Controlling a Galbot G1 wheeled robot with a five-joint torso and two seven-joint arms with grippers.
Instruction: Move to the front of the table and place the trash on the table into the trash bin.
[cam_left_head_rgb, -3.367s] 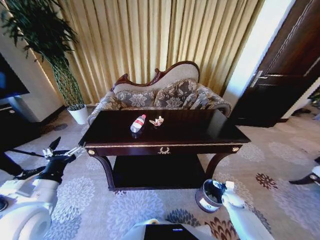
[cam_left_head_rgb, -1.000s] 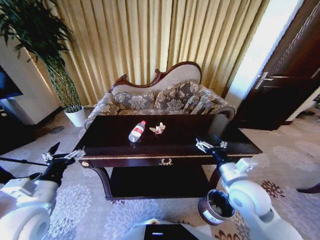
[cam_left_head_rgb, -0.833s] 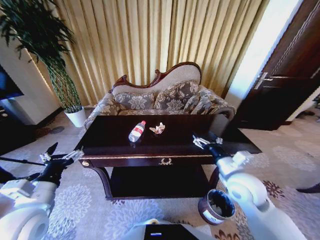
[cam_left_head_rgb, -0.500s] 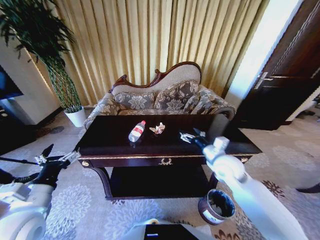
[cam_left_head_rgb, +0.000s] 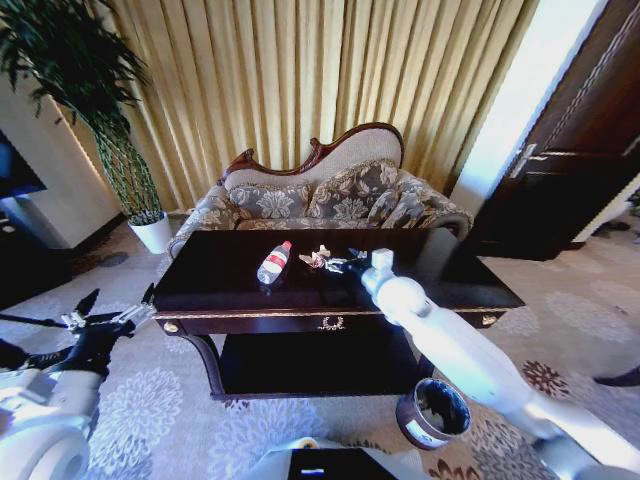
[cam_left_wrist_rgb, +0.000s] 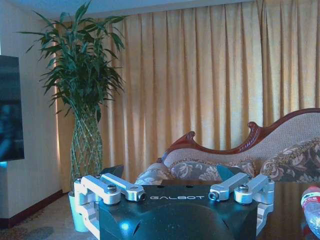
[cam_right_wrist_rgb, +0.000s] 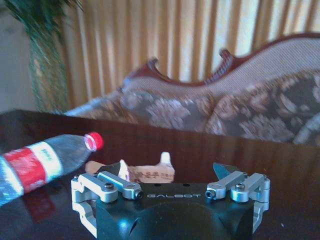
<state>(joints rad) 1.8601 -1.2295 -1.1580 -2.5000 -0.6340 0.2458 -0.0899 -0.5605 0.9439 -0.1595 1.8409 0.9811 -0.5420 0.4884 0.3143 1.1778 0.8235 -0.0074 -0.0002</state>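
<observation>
The dark glossy table (cam_left_head_rgb: 220, 280) stands in front of me. On it lie a clear bottle (cam_left_head_rgb: 274, 262) with a red label and cap, and crumpled whitish paper (cam_left_head_rgb: 315, 257) just right of it. My right arm stretches over the tabletop, and its gripper (cam_left_head_rgb: 340, 264) is open right beside the paper. In the right wrist view the paper (cam_right_wrist_rgb: 148, 173) lies between the open gripper's (cam_right_wrist_rgb: 170, 170) fingers, close to one of them, with the bottle (cam_right_wrist_rgb: 45, 160) off to the side. My left gripper (cam_left_head_rgb: 110, 320) is held open above table height at the table's left corner. The round dark trash bin (cam_left_head_rgb: 432, 413) sits on the carpet at the table's front right.
A patterned sofa (cam_left_head_rgb: 320, 195) stands behind the table, before gold curtains. A tall plant in a white pot (cam_left_head_rgb: 155, 228) is at the back left, and a dark door (cam_left_head_rgb: 570, 170) on the right. The table has a lower shelf (cam_left_head_rgb: 310, 360).
I have come closer to the table. My right arm rose from beside the bin and swept left across the tabletop to the paper. My left gripper sank slightly outward.
</observation>
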